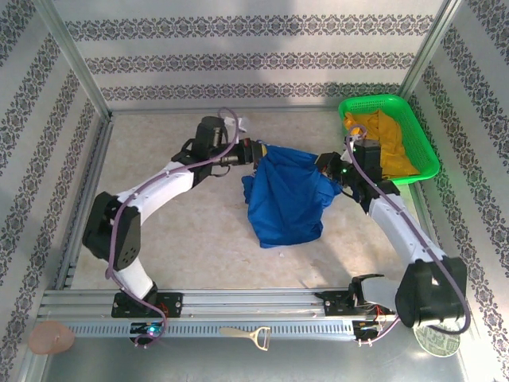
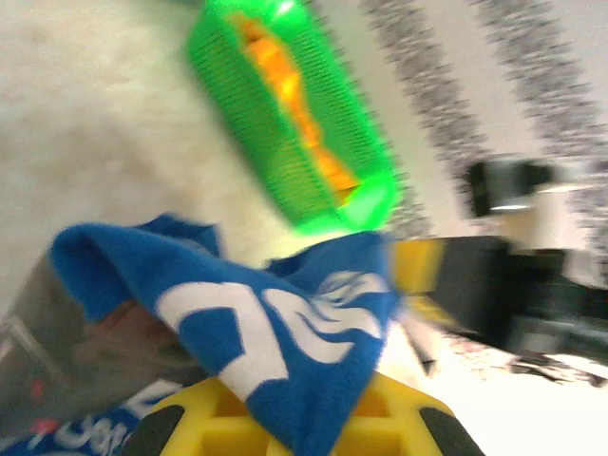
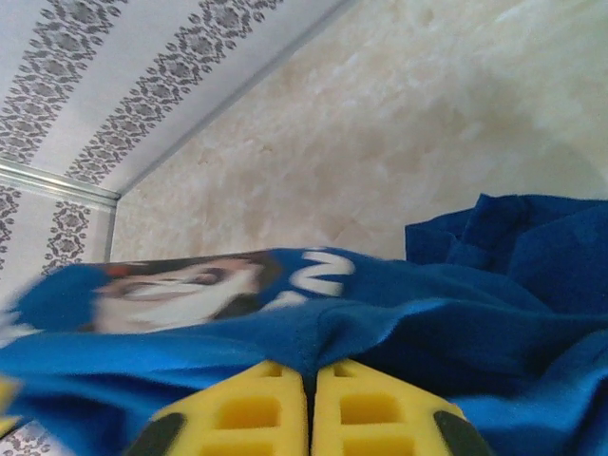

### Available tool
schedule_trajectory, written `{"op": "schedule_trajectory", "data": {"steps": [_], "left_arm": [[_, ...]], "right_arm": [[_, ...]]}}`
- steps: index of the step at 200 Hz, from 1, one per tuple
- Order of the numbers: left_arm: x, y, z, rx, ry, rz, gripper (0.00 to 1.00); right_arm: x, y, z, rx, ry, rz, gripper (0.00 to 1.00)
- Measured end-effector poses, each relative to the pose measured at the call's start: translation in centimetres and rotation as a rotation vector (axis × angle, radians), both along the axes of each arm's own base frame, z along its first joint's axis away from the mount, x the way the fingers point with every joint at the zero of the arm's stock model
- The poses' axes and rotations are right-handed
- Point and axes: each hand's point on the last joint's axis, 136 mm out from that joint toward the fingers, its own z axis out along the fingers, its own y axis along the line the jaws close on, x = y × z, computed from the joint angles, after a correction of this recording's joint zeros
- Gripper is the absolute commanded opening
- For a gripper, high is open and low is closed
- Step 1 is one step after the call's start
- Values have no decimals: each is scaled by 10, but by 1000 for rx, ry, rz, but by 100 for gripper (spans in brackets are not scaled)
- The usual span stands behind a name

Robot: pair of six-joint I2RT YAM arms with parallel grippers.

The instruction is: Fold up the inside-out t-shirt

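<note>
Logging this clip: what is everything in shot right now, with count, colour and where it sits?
t-shirt: 1, royal blue with white print, mid-table, held between both grippers
basket: 1, green, far right corner of the table
garment: 1, mustard yellow, inside the basket
opener-like tool: 1, tan, on the near rail
round object: 1, pink, near left corner
disc: 1, pale, near right corner, beside the right arm's base
table: 1, beige
left gripper: 1, yellow fingers, shut on the t-shirt's left edge
right gripper: 1, yellow fingers, shut on the t-shirt's right edge
</note>
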Motion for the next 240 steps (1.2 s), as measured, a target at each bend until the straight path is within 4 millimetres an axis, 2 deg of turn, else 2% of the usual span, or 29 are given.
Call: {"op": "schedule_trajectory", "data": {"steps": [18,36,49,70,84,96,104,134,148,166,182,216,231,240], "left_arm": [[-9,-5,23,-92,-15,-43,0],[-13,-8,29,-131,-1,-69,0],[-15,-9,29,-143,15,-76,0],[-16,-9,31,-157,26,-82,0],[-17,-10,32,-162,29,-86,0],[-17,-10,32,-163,32,-86,0],[-17,-10,32,-163,33,-86,0],[-17,-10,32,-165,38,-87,0],[-17,-10,32,-167,41,-87,0],[-17,-10,32,-171,50,-85,0],[-17,-10,33,-174,56,-83,0],[-15,-8,23,-180,73,-55,0],[-11,-3,10,-165,91,-13,0],[-8,3,1,-151,104,25,0]], "right_arm": [[6,-8,-21,-23,56,-34,78],[1,-13,-26,-43,85,-54,80],[-7,-14,-14,-42,74,-59,81],[-21,-9,19,-21,20,-52,82],[-30,5,38,13,-6,-27,82],[-36,22,41,44,3,2,83],[-40,34,39,64,25,21,86],[-44,72,15,136,148,45,87],[-37,81,3,172,188,26,86],[-24,83,-18,203,231,-29,83],[-15,84,-36,223,263,-70,72],[1,87,-50,275,273,-94,0],[-2,78,-53,297,271,-105,0],[-9,66,-57,305,269,-119,0]]}}
